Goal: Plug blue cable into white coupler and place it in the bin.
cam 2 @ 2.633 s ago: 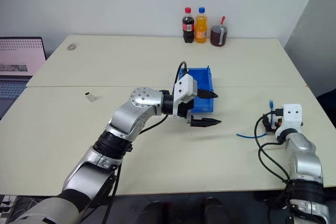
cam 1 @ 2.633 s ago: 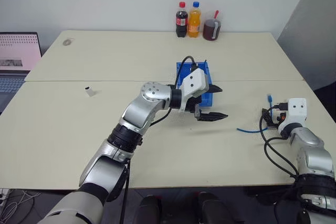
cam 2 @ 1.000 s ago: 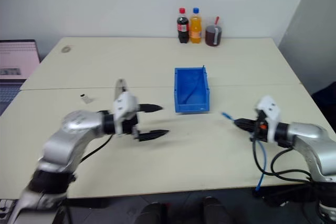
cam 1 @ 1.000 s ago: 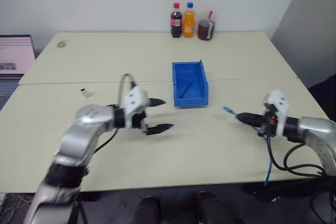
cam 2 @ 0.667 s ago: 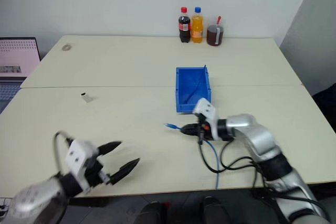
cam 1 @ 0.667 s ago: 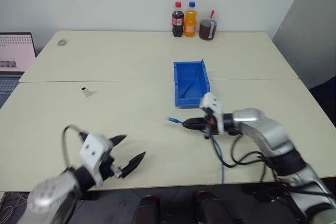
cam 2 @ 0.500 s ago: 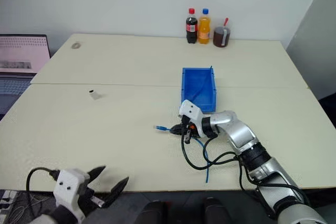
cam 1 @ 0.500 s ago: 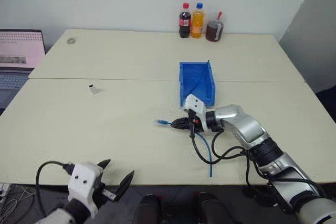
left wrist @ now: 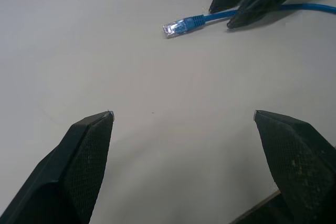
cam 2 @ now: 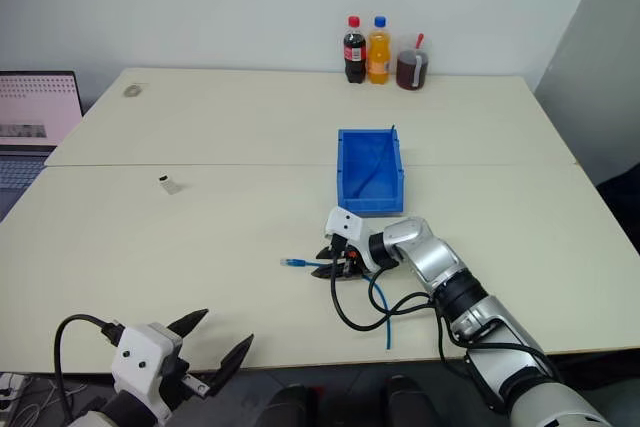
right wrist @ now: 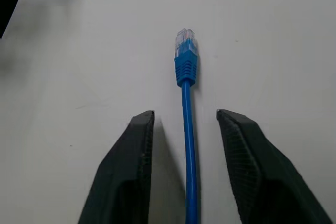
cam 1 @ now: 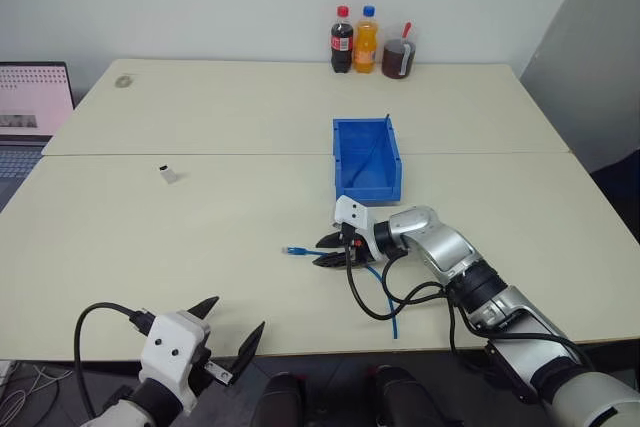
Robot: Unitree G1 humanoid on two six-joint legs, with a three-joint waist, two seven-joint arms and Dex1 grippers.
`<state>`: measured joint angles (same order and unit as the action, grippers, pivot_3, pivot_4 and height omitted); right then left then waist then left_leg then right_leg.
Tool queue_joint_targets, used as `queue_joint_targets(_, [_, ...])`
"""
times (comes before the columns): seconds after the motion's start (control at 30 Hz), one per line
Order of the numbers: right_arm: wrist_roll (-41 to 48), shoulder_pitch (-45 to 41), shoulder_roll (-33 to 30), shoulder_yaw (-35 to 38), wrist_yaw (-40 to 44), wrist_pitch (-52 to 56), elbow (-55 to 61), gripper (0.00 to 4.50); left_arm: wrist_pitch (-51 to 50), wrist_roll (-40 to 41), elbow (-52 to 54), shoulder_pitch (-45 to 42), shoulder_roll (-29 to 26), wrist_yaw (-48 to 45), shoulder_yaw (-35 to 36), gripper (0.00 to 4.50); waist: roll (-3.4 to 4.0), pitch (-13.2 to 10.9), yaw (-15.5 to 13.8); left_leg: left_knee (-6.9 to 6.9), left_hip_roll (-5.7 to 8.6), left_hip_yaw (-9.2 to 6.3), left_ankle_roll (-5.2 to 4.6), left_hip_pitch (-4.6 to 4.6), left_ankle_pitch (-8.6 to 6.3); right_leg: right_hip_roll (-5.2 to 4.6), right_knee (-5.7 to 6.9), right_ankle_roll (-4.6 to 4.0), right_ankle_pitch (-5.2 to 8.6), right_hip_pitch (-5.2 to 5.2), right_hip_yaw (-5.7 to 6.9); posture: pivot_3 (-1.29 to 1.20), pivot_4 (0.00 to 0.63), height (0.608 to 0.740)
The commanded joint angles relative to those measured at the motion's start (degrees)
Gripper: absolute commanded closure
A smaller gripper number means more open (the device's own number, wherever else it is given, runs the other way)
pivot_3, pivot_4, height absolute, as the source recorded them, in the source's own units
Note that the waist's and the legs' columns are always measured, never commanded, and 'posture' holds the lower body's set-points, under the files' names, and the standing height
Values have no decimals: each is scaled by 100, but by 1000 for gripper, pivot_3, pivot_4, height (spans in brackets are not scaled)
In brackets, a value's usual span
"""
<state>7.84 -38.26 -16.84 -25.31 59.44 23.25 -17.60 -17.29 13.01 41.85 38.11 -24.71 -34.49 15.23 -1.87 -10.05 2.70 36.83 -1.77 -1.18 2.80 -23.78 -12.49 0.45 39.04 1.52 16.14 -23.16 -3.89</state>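
Right gripper [cam 1: 326, 249] is seen low over the table [cam 1: 200, 217], its black fingers [right wrist: 124, 171] parted either side of the blue cable [right wrist: 187, 145] without pinching it. Left gripper [cam 2: 212, 345] is spread wide at the near table edge. The cable's end is laid flat, its plug [cam 1: 293, 250] pointed toward the robot's left, with the cord trailing back under the right wrist. The white coupler [cam 1: 168, 175] is well apart on the left; the bin [cam 1: 366, 160] stands beyond. Bottles [cam 1: 355, 39] line the far wall.
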Motion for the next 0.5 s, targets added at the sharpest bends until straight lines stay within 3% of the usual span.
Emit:
queue_joint_targets(0.03, [347,650,-429,706,-295,621,1362,1488,38,190,-621,-752,-654,-453,274,0,2,-1,-72,2,5,-5,0,-2,0,-3,1,-3,3,-5,7,0,150,740])
queue_joint_targets(0.2, [1089,1503,-821,1569,-674,1724,3313,392,502,81,-2044,-2395,-1626,-1481,-309,0,11,-6,-89,-3,2,0,0,-7,0,1,0,37,-21,-3,3,0,150,740])
queue_joint_targets(0.33, [1568,2135,-1166,2004,-813,2206,4464,392,1424,-193,-3532,-3778,-1974,-2521,-1157,0,16,-3,-89,-9,-6,0,0,-4,0,7,-2,35,-20,-3,5,0,150,740])
queue_joint_targets(0.5, [1670,2626,-1559,2105,-878,2201,4953,392,2346,-491,-5285,-5198,-1854,-3310,-1889,0,5,-2,-79,-13,2,-2,0,-10,0,7,-2,33,-18,-6,9,0,150,740])
